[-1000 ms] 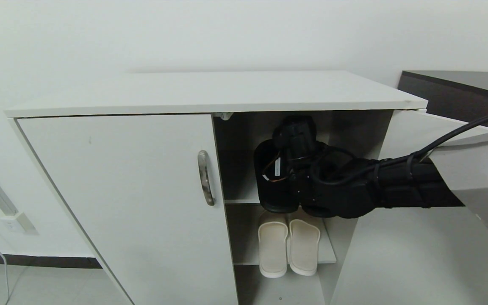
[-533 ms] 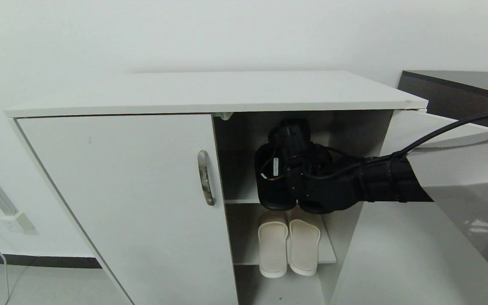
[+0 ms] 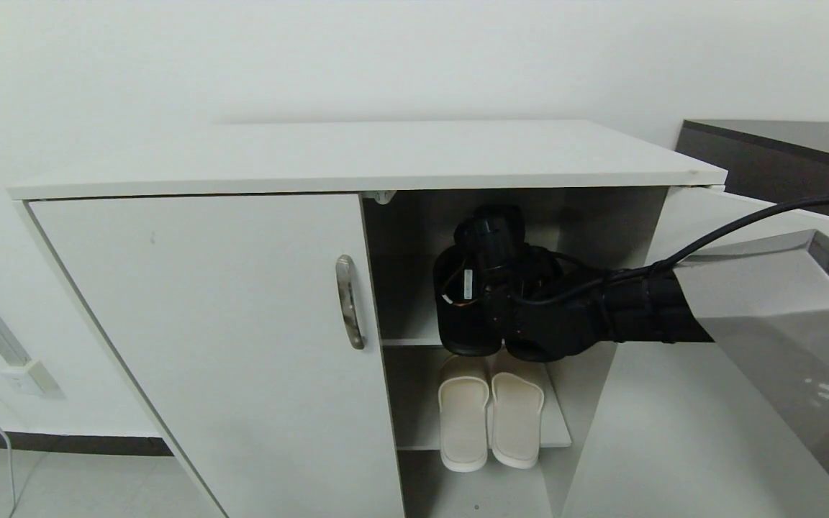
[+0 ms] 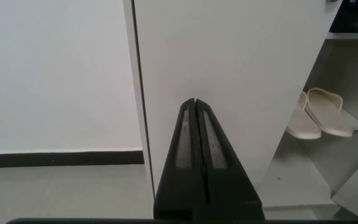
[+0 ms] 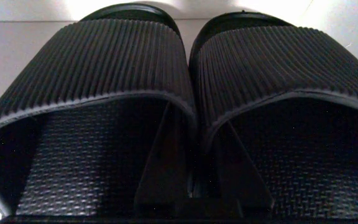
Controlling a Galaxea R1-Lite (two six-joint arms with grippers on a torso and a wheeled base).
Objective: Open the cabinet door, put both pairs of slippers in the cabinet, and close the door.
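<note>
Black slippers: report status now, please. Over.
Right gripper opening at black slippers, inside cabinet at upper shelf. Left gripper shut, empty, before closed left door. White slippers on lower shelf. Right door open, right arm blocking.

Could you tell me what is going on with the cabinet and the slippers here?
The right gripper, jaws opening at the black slippers, is inside the cabinet at the upper shelf. The white slippers already lie on the lower shelf. The right door stands open. The left gripper, jaws shut and empty, hangs before the closed left door.
</note>
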